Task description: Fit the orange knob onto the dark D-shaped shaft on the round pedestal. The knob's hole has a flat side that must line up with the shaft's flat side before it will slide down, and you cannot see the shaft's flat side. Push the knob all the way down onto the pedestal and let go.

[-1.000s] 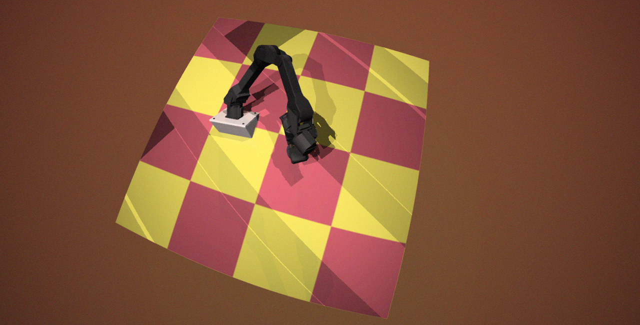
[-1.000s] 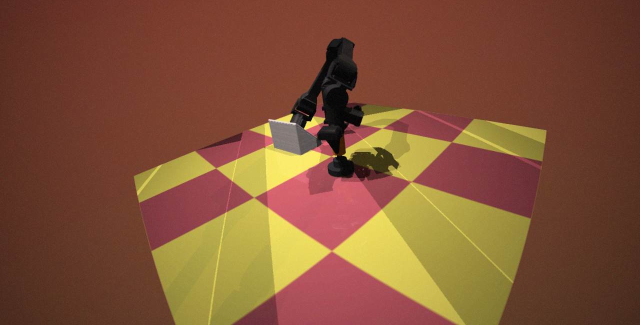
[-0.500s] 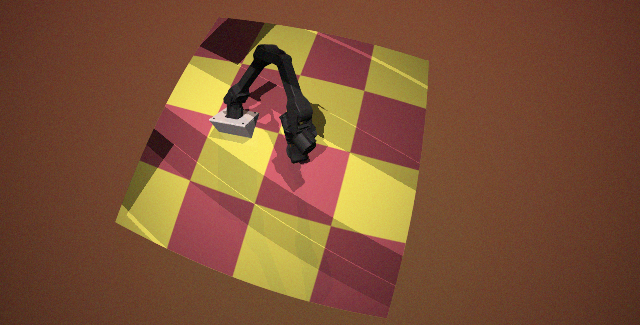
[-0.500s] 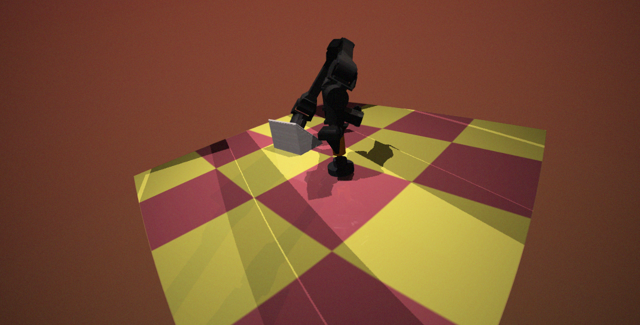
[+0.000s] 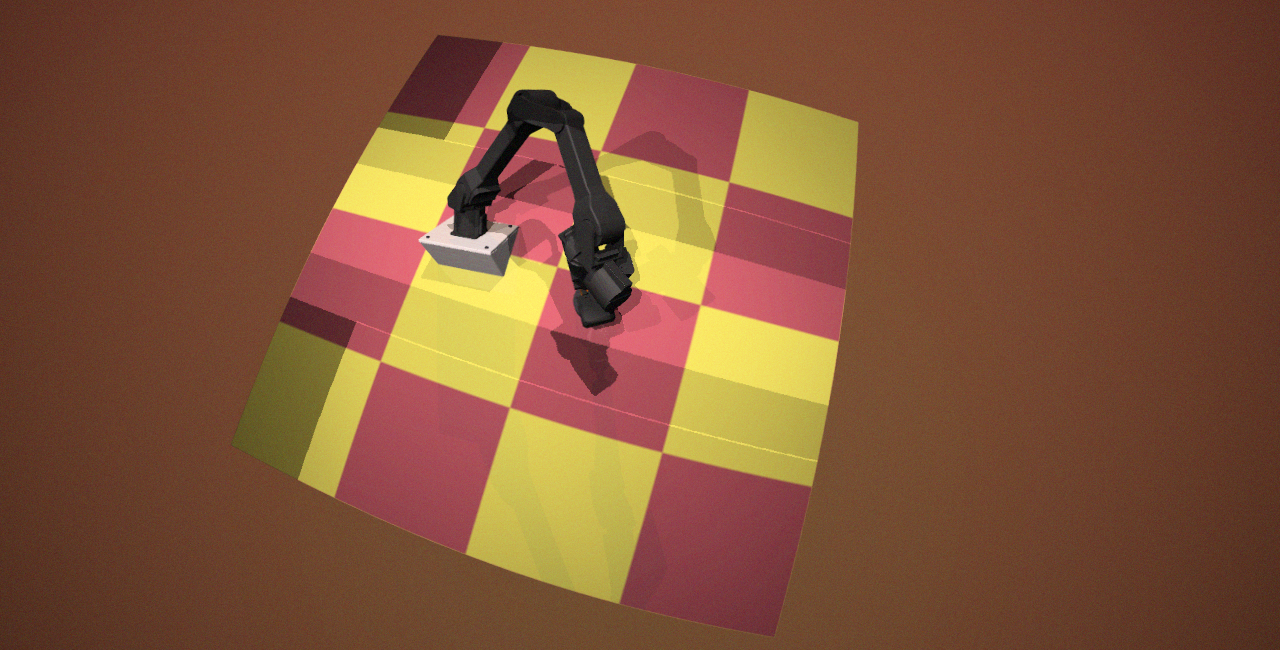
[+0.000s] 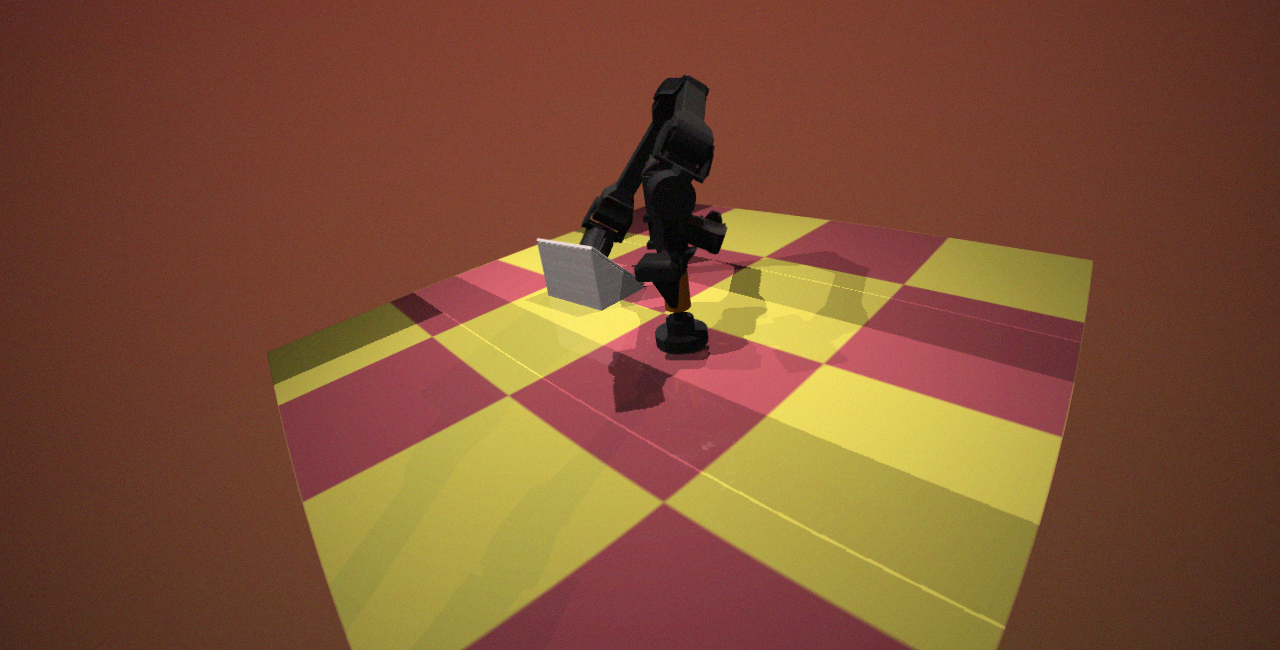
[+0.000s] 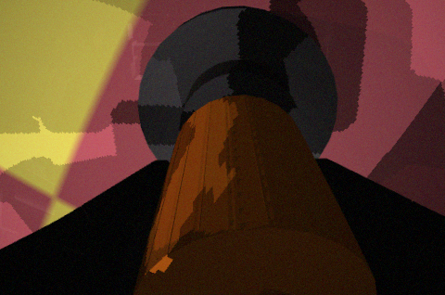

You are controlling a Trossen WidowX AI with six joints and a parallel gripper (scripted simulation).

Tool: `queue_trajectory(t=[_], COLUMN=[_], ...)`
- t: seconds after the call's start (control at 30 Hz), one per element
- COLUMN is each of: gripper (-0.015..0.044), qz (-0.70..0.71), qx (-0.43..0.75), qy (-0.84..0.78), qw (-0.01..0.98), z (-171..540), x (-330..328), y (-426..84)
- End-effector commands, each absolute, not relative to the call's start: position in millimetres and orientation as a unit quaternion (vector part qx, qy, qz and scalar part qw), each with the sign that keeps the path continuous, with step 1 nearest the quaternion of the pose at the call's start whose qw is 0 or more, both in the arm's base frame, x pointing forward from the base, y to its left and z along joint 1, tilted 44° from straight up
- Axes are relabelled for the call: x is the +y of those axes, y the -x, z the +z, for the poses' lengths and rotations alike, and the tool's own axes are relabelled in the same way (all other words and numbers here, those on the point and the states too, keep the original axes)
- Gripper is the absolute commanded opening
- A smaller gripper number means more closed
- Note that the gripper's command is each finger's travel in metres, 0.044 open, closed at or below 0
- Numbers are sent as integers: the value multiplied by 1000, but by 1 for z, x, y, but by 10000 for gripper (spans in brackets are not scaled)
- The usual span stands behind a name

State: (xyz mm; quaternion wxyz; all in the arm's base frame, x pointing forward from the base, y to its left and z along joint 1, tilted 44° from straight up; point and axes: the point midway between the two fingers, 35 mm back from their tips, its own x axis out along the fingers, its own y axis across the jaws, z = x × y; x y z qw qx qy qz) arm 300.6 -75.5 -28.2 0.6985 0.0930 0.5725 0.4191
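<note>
My gripper (image 5: pixel 597 309) (image 6: pixel 678 293) (image 7: pixel 241 174) points down and is shut on the orange knob (image 6: pixel 684 290) (image 7: pixel 260 184), one dark finger on each side of it. The knob is upright and hides behind the gripper in the top view. The dark round pedestal (image 6: pixel 682 340) (image 7: pixel 159 83) is directly below the knob. In the exterior view the knob's lower end is at the top of the pedestal's narrower raised middle, clearly above the wide base. The knob covers the shaft in the wrist view. I cannot see its flat side, the hole, or whether the shaft tip is inside.
The arm's grey wedge-shaped base (image 5: pixel 465 259) (image 6: pixel 577 277) stands left of the pedestal in the top and exterior views. The arm arches above the checkered red and yellow mat (image 5: pixel 572 485) (image 6: pixel 501 485). Shadows fall across the mat and around the pedestal.
</note>
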Motion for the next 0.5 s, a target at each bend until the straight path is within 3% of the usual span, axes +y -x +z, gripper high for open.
queue_trajectory(t=[0.0,0.47], gripper=[0,0], qz=[418,476], qx=[572,525], qy=[-91,-17], qw=[700,705], z=[-27,-28], x=[-80,-78], y=[-301,-302])
